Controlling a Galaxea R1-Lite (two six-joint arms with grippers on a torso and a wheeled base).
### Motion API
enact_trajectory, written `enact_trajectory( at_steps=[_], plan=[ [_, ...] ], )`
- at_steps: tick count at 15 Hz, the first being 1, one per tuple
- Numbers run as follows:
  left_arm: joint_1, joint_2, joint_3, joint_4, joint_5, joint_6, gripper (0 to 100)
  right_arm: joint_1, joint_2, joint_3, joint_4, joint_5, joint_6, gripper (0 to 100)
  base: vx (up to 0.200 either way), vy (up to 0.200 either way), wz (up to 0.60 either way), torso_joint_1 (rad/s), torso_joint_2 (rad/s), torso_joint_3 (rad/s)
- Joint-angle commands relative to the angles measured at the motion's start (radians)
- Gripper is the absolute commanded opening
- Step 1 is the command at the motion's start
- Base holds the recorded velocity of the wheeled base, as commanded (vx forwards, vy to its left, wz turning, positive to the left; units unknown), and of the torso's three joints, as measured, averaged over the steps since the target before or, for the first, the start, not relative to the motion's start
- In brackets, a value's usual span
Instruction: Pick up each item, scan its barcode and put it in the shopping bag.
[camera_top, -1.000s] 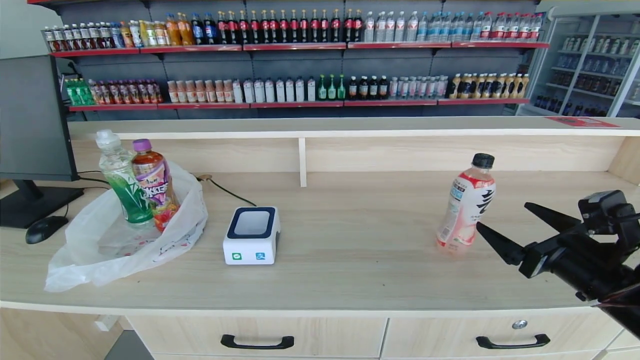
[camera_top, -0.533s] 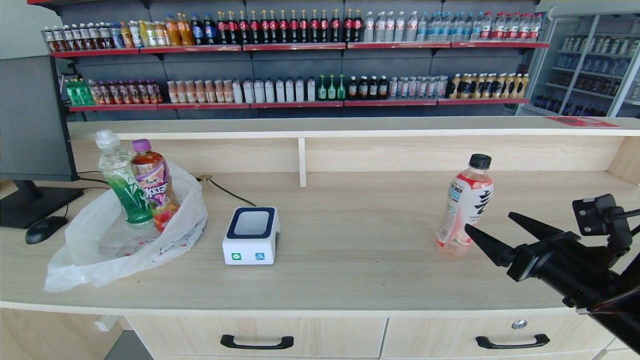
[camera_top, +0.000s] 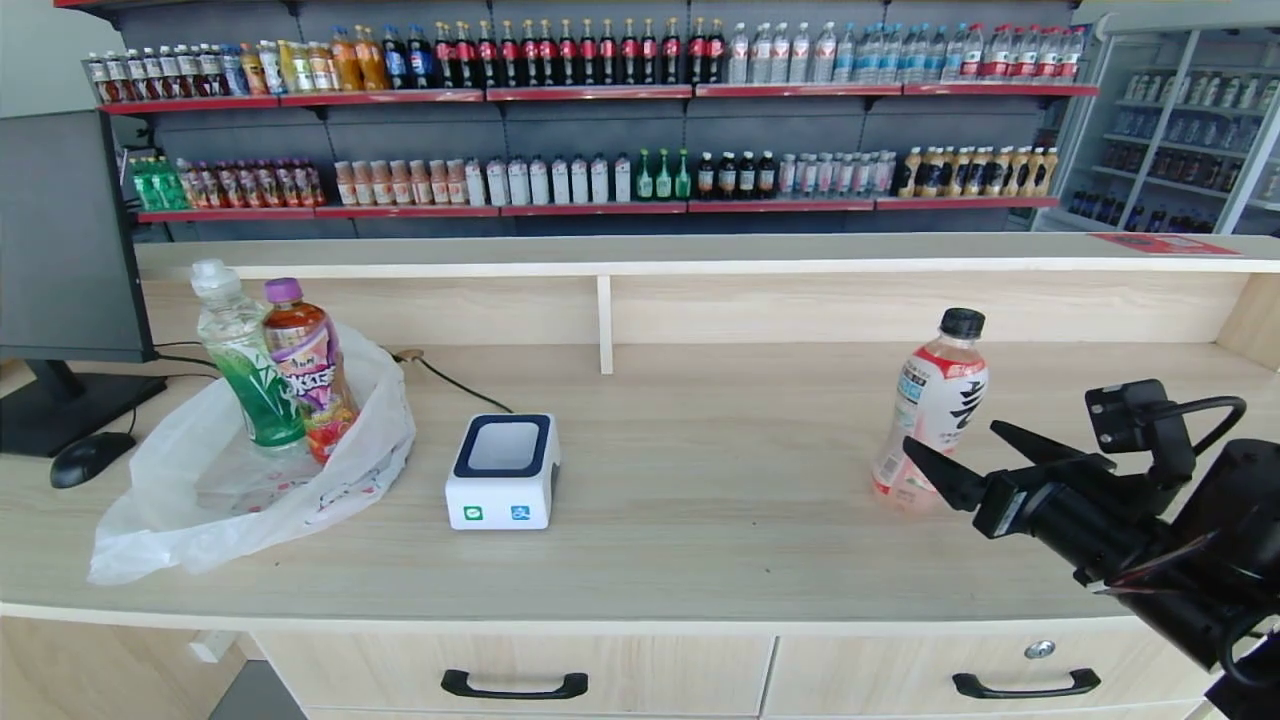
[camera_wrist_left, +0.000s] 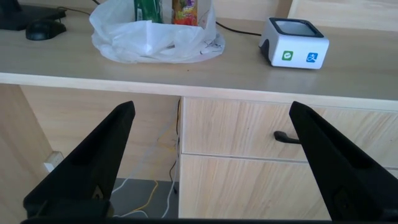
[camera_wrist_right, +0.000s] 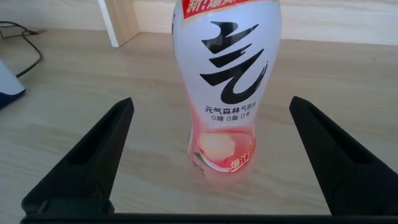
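Pink bottle (camera_top: 932, 410): upright, right of frame, on counter (camera_top: 720, 480). Right gripper (camera_top: 949, 433): spread wide, empty, just beside bottle. Left gripper (camera_wrist_left: 211, 107): spread wide, empty. Bag (camera_top: 200, 500): left of frame.

A: How many bottles on the counter (camera_top: 700, 540)?
B: Three: a green-labelled bottle (camera_top: 250, 385) and a purple-capped bottle (camera_top: 310, 370) in the one shopping bag (camera_top: 160, 510) at the left, one pink bottle (camera_top: 933, 410) at the right
A: And the rest?
B: One scanner (camera_top: 502, 470) near the middle, one monitor (camera_top: 60, 240) and one mouse (camera_top: 88, 458) at the left, two drawer handles (camera_top: 514, 686) on the near front
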Motion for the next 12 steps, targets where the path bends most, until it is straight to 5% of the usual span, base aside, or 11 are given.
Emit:
enact_trajectory(
  at_steps=[1,12],
  plan=[
    [0.000,0.000,0.000,0.000,0.000,0.001,100,0.002,0.061,-0.011,-0.001,0.000,0.002,100,0.000,0.000,0.00,0.000,0.00,0.000],
    [0.000,0.000,0.000,0.000,0.000,0.001,100,-0.004,0.261,-0.235,-0.001,-0.001,0.033,100,0.000,0.000,0.00,0.000,0.00,0.000]
  ],
)
